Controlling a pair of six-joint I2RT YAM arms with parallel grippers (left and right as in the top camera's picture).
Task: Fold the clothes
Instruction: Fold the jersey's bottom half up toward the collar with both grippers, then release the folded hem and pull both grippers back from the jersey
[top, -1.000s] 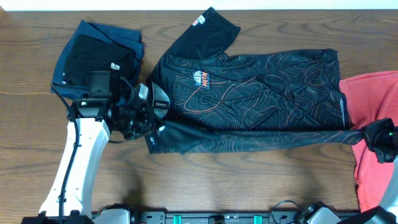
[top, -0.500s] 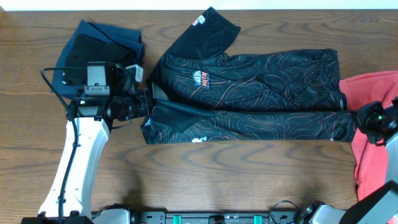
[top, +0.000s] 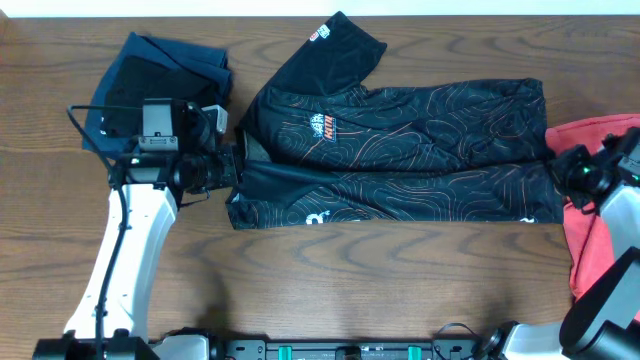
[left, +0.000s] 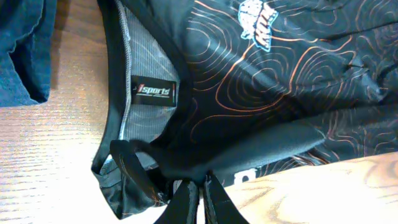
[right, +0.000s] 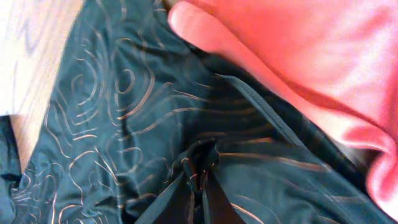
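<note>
The black jersey (top: 400, 150) with orange contour lines lies lengthwise across the table, its near long side folded over the body and one sleeve (top: 335, 45) sticking out at the back. My left gripper (top: 232, 166) is at the collar end, shut on a bunched fold of jersey cloth (left: 168, 165) beside the grey panel and label (left: 152, 90). At the hem end my right gripper (top: 562, 170) is shut on a pinched ridge of the jersey (right: 200, 158). In the wrist views the left gripper (left: 202, 182) and the right gripper (right: 200, 177) both show cloth between near-touching fingers.
Folded navy garments (top: 160, 85) lie at the back left, close behind the left arm, also seen as the navy garments (left: 25, 50). A red T-shirt (top: 600, 250) lies at the right edge under the right arm; the jersey's hem lies against the red T-shirt's edge.
Both grippers have carried the jersey's near edge away from the front of the table, laying that side over the body. The jersey now looks narrower.
</note>
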